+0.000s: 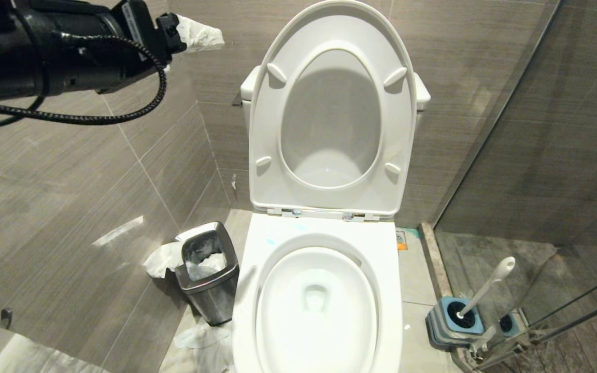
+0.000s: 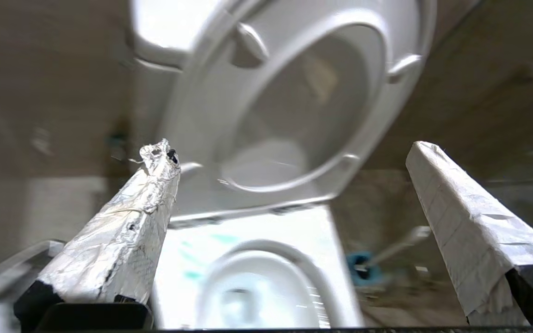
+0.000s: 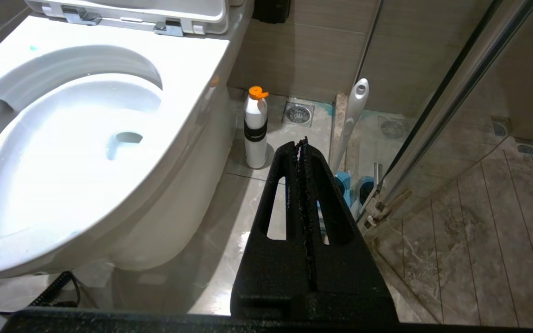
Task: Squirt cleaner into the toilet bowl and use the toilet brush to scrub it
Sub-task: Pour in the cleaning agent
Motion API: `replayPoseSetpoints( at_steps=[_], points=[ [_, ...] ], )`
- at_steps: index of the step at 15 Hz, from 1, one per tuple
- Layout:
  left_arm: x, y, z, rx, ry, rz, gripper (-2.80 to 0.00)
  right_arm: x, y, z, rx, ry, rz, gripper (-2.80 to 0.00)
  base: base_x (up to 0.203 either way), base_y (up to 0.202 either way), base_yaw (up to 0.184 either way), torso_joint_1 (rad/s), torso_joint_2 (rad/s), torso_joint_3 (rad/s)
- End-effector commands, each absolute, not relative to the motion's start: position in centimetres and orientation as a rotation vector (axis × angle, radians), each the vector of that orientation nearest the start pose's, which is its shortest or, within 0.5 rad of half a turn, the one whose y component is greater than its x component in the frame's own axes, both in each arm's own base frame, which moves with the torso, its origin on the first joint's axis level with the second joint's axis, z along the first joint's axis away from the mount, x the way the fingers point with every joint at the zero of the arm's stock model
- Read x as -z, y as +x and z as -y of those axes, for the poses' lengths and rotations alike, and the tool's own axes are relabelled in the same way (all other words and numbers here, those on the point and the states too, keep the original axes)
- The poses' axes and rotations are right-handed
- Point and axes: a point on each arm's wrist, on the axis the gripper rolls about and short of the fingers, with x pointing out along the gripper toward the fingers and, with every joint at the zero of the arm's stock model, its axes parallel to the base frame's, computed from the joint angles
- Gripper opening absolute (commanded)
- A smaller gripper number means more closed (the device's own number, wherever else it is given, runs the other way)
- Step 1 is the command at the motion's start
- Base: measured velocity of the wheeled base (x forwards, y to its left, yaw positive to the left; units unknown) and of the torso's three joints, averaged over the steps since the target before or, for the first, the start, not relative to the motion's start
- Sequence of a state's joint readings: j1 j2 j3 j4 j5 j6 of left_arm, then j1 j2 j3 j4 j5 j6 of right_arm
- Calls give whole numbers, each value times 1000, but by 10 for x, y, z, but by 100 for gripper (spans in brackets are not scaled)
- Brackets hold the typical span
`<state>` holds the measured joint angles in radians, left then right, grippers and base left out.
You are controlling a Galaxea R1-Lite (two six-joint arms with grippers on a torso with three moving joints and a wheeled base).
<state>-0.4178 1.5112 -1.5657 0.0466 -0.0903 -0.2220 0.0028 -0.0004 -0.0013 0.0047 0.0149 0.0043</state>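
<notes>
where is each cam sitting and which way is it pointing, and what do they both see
Head view: high on the robot, looking forward and down at the toilet bowl, raised seat and lid, waste bin; left arm shows upper left.
Left wrist view: behind the open left gripper, raised, facing the lid, bowl below; two wrapped fingers show.
Right wrist view: low beside the bowl, facing the floor; the shut right gripper shows.
Shared: bowl and toilet brush; only the right wrist sees the cleaner bottle.

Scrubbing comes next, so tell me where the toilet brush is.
In the head view the toilet brush stands in its blue-and-grey holder on the floor, right of the toilet bowl, against the glass shower partition.
</notes>
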Motion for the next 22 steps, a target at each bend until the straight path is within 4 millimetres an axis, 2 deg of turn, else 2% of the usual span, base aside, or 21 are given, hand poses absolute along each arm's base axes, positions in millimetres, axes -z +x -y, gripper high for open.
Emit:
replayPoseSetpoints(
  at_steps=[1,5,9,15,20,21,22],
  points=[
    [-391,230,90,453,-109,10,0,-75,-23,0,-20,5,-3,-280,0,0,0,0,0,0],
    [-401,219,65,367,-84,64,0,-75,-23,0,-20,5,-3,-280,0,0,0,0,0,0],
    [-410,195,44,312,-78,114,0,-75,-23,0,-20,5,-3,-280,0,0,0,0,0,0],
    [-412,154,44,370,-89,156,0,-75,-23,0,-20,5,-4,-280,0,0,0,0,0,0],
    [-402,129,40,387,-87,155,0,-75,-23,0,-20,5,-3,-280,0,0,0,0,0,0],
    [-400,125,39,387,-91,154,-280,-75,-23,0,-20,5,-3,-280,0,0,0,0,0,0],
    [-399,122,38,388,-94,156,-280,-75,-23,0,-18,5,-3,-280,0,0,0,0,0,0]
  ],
)
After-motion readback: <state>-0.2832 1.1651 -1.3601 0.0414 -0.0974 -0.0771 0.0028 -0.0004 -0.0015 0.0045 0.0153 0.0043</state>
